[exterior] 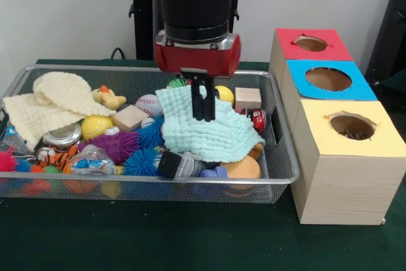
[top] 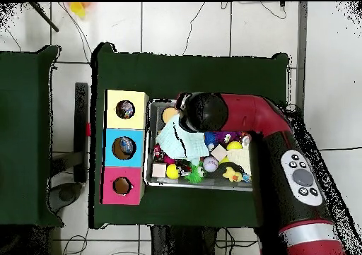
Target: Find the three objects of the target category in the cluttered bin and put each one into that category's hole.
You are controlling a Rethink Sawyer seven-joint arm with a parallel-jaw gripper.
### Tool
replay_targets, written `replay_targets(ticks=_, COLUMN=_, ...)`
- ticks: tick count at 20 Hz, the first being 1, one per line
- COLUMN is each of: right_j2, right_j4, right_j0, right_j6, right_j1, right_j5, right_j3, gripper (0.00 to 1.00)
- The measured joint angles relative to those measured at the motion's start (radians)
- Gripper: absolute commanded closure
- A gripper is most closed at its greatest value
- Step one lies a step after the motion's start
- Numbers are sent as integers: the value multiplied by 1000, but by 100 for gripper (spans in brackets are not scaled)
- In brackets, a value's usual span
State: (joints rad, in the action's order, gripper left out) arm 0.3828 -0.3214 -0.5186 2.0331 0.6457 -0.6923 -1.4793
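Note:
The silver wire mesh bin point(exterior: 190, 183) is full of toys and also shows in the overhead view point(top: 150, 145). My gripper point(exterior: 203, 117) hangs over the bin's middle right, its two black fingers close together with the tips in the air above the mint waffle cloth point(exterior: 219, 132). In the overhead view the arm covers the gripper and the mint cloth point(top: 177, 140) lies under it. A small light-blue and white packet point(exterior: 92, 162) lies at the front left of the bin. The two white dotted wrappers are hidden.
Three boxes stand beside the bin, each with a hole in its red point(exterior: 311, 44), blue point(exterior: 328, 79) or yellow point(exterior: 353, 126) top. The bin also holds a cream waffle cloth point(exterior: 54, 103), a rubber duck point(exterior: 109, 98), a baseball point(exterior: 148, 104), wooden blocks point(exterior: 247, 98) and spiky balls point(exterior: 117, 145).

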Motion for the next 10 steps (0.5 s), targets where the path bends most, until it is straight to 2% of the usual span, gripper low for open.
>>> replay_targets(ticks=10, right_j2=38, right_j4=-5, right_j0=-85, right_j6=0, right_j1=-17, right_j5=-5, right_j3=3, gripper=100)
